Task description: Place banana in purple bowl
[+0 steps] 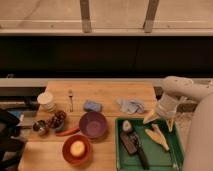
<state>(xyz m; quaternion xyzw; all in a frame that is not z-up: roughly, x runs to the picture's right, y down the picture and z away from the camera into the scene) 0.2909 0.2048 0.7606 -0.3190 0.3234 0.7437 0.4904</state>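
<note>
The banana [157, 138] lies ungrasped in the green tray [165, 159] at the right of the desk [110, 95], and the purple bowl [93, 125] stands empty well to its left. The end effector [160, 121] hangs over the tray's far edge, just above the banana, jaws spread wide and holding nothing. By this evidence, grasp, transfer and release all remain.

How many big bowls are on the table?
2. The purple bowl sits mid-table. The orange bowl, holding a yellow lump, is in front of it. None look hidden. The open pincer hangs over the green tray.
</note>
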